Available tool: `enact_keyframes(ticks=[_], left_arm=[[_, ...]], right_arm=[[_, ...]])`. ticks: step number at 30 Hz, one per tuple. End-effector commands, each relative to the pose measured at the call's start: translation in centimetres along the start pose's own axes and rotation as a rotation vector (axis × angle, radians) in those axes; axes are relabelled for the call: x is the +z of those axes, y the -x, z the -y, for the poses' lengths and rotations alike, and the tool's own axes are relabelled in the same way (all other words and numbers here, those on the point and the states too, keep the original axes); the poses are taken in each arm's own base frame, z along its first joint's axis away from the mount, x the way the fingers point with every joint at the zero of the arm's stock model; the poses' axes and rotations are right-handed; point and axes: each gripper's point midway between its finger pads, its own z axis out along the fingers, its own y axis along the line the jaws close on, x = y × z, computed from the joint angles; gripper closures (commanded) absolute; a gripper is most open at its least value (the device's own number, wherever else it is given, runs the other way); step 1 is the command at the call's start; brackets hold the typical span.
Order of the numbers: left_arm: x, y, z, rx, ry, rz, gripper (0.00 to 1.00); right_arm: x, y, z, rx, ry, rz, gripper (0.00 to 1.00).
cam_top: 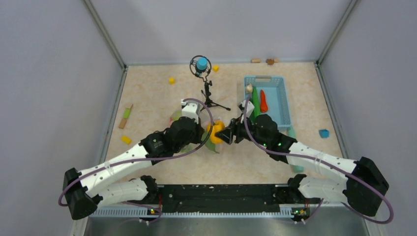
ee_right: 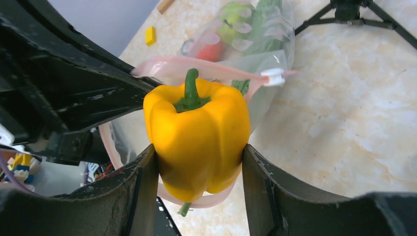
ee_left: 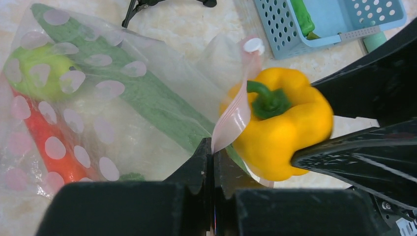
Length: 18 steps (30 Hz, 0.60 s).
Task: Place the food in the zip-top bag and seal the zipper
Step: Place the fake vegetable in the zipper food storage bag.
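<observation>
My right gripper (ee_right: 199,162) is shut on the yellow pepper (ee_right: 196,132) and holds it at the mouth of the zip-top bag (ee_left: 123,98), stem toward the opening. The pepper also shows in the left wrist view (ee_left: 280,128) and the top view (cam_top: 215,132). My left gripper (ee_left: 213,152) is shut on the pink zipper strip (ee_left: 233,120) and holds the mouth edge up. Inside the bag lie a green pear (ee_left: 42,69), a red pepper (ee_left: 51,142) and a long green cucumber (ee_left: 147,98). The white slider (ee_right: 273,76) sits at the strip's end.
The light blue basket (cam_top: 278,98) at back right holds a carrot (cam_top: 263,101), a cucumber (cam_top: 255,105) and a mushroom (cam_top: 249,88). A black tripod with a teal-topped device (cam_top: 201,66) stands behind the bag. Yellow cubes (cam_top: 171,80) and a blue block (cam_top: 323,133) lie about.
</observation>
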Motion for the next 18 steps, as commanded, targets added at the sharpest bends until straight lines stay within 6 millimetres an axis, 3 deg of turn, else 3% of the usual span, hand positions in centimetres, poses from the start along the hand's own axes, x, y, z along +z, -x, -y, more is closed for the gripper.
enact_keyframes(ticks=[1, 10, 18], left_arm=[[-0.3, 1.1, 1.0, -0.036, -0.053, 0.042, 1.00], [-0.4, 1.1, 1.4, -0.044, -0.072, 0.039, 1.00], [-0.2, 0.7, 2.0, -0.038, -0.096, 0.014, 1.00]], right_arm=[[1.2, 1.4, -1.0, -0.014, -0.004, 0.056, 0.79], [0.3, 1.4, -1.8, -0.024, 0.001, 0.076, 0.79], [3.4, 0.0, 0.4, 0.094, -0.195, 0.080, 0.80]])
